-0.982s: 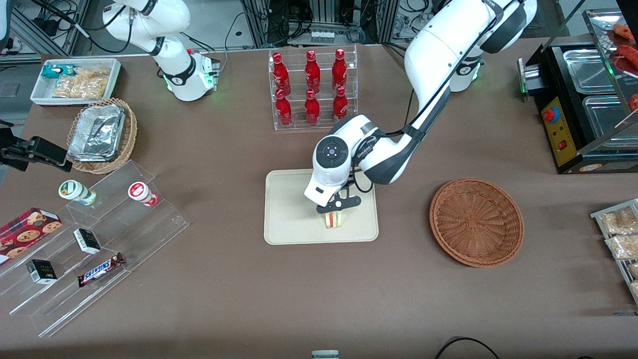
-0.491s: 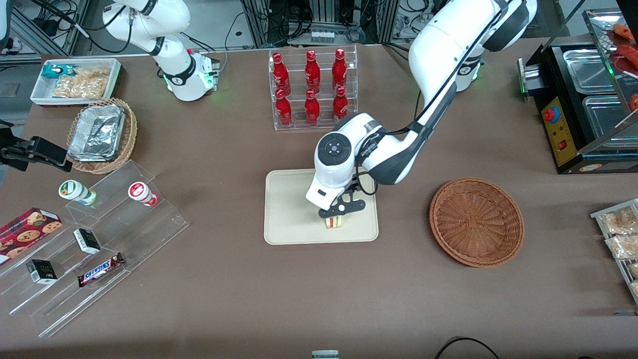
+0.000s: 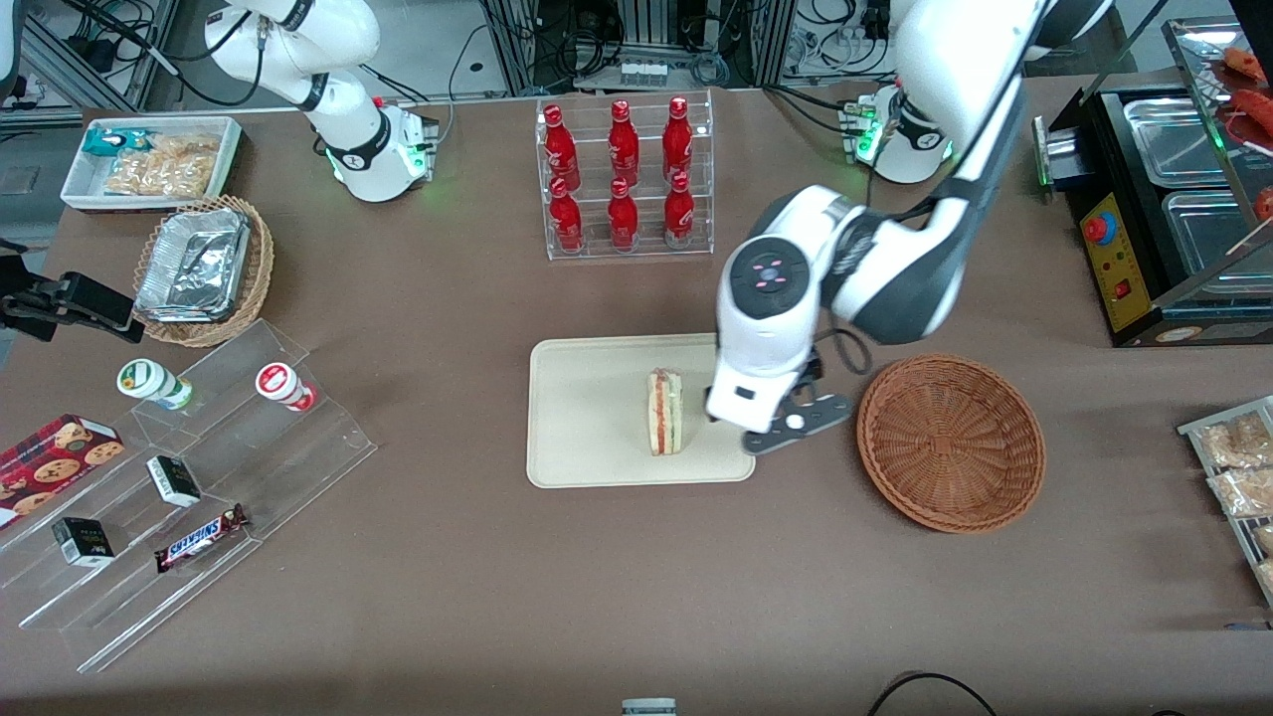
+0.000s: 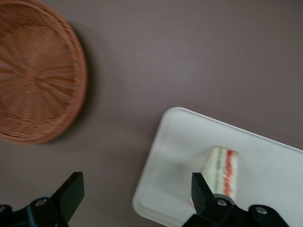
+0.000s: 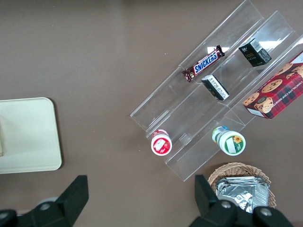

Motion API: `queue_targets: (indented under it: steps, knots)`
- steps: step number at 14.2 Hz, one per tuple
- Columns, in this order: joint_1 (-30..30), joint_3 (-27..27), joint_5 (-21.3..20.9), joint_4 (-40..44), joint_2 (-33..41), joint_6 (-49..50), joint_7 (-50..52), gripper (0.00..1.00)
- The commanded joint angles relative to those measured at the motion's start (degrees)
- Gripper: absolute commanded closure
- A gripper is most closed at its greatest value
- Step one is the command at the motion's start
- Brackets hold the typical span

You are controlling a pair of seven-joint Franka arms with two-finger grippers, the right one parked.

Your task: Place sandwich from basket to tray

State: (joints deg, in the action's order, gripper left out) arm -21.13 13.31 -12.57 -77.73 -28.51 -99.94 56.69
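1. I see the sandwich standing on its edge on the tray, in the half of the tray nearer the wicker basket, its red and green filling stripes facing up.
2. My hand hangs above the gap between the tray and the basket, just over the tray's rim on the basket's end, apart from the sandwich.
3. On the wrist camera the hand is spread wide, both black fingers well apart and nothing between them.
4. Same camera: the sandwich lies free on the tray, one fingertip showing just in front of it but I cannot tell any contact.
5. The basket has nothing in it and sits on the brown tabletop, near the tray but not touching it.
6. Farther from the front camera than the tray stands a clear rack of red bottles.
7. Toward the parked arm's end of the tabletop, well apart from the tray, there is a clear stepped display with a Snickers bar, small dark boxes and two round-lidded cups.
8. Near that display sits a lighter wicker basket with foil trays, and farther from the front camera a white bin of bagged snacks.
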Motion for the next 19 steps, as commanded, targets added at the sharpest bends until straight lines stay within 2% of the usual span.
queue_targets:
  steps: [1,5,8,12,15,19]
  knots:
    - [5.3,0.3,1.7,-2.6,6.4,6.7,-7.0,0.0]
    - [15.7,0.3,7.6,-4.7,13.8,12.6,-22.0,0.0]
    - [21.1,0.2,8.4,-4.6,17.5,18.7,-32.0,0.0]
    - [24.5,0.0,8.3,-4.7,21.2,24.3,-38.6,0.0]
    - [26.0,0.1,8.4,-3.9,21.4,24.9,-40.8,0.0]
    - [28.0,0.5,10.8,-3.3,21.2,25.1,-43.8,0.0]
